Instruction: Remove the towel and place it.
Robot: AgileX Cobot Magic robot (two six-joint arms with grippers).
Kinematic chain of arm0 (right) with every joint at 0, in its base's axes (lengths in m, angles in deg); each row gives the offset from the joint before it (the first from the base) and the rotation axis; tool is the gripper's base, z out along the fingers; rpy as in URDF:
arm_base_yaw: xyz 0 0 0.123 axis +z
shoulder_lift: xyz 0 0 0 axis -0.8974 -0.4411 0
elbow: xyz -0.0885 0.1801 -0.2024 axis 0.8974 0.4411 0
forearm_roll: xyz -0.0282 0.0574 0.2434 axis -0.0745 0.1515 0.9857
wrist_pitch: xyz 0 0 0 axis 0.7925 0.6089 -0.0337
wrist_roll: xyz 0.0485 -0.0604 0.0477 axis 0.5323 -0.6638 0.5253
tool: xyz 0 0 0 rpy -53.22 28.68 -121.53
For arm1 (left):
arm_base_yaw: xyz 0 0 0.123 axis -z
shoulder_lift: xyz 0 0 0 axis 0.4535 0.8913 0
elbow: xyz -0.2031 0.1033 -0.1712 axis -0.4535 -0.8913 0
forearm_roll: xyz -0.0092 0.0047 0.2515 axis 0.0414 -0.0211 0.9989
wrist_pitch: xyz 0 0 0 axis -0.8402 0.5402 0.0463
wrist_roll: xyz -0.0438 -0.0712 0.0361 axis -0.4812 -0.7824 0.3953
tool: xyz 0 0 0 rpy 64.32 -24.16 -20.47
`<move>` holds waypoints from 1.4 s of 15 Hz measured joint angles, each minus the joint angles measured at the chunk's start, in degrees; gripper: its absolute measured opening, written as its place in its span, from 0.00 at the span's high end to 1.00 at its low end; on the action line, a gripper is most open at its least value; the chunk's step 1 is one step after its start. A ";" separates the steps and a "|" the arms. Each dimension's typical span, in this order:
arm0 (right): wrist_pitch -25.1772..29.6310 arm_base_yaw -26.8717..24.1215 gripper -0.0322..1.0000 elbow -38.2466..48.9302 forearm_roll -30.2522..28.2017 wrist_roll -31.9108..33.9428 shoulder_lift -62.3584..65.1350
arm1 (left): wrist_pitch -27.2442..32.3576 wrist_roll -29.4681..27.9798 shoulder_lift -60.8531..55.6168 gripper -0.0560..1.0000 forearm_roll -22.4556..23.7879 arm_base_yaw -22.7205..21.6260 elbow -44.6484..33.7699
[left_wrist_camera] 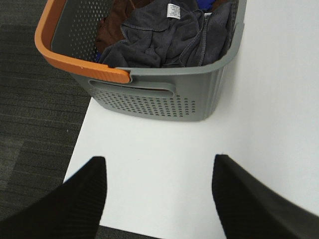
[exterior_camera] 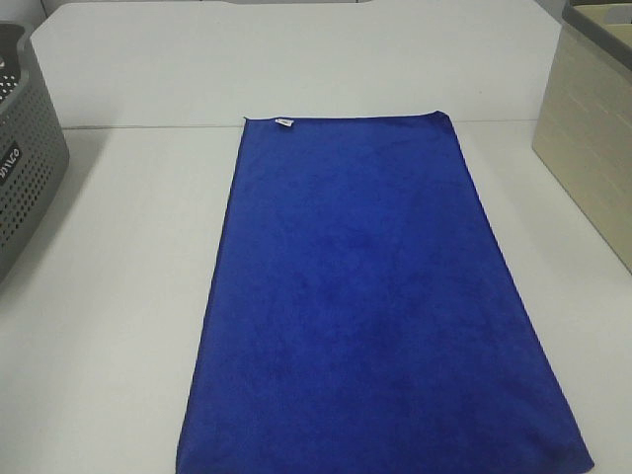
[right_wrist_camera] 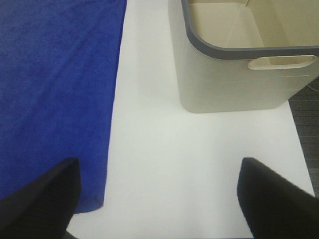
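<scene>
Overhead, towel [exterior_camera: 375,296] flat on table [exterior_camera: 118,326]; only wrist views show left pincer [left_wrist_camera: 158,191], right pincer [right_wrist_camera: 158,194] released, empty.

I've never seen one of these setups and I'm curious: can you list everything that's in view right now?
deep-blue rectangular microfibre towel: one, blue, spread flat mid-table, white tag at far edge.
grey perforated plastic basket: one, grey with orange handle, table's left side.
crumpled cloths: several, dark grey and brown, inside the grey basket.
beige plastic bin: one, beige with grey rim, table's right side, looks empty.
white table: one, white.
left end effector: black, open, holding nothing.
right end effector: black, open, beside the towel's edge.
</scene>
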 joint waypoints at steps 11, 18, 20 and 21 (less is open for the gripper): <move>0.00 0.00 0.19 16.27 -3.78 0.52 25.27 | 4.70 2.92 -32.20 0.40 -2.58 4.30 -14.21; -0.57 0.00 0.19 26.07 -1.43 0.06 28.82 | 3.27 2.98 -32.89 0.40 -5.73 4.30 -17.19; -4.58 0.00 0.19 27.62 1.78 0.00 28.82 | -0.46 2.41 -32.89 0.40 -4.30 4.30 -18.33; -5.67 0.00 0.19 28.13 3.72 -0.57 28.82 | -1.55 1.32 -32.89 0.40 -4.70 4.30 -18.91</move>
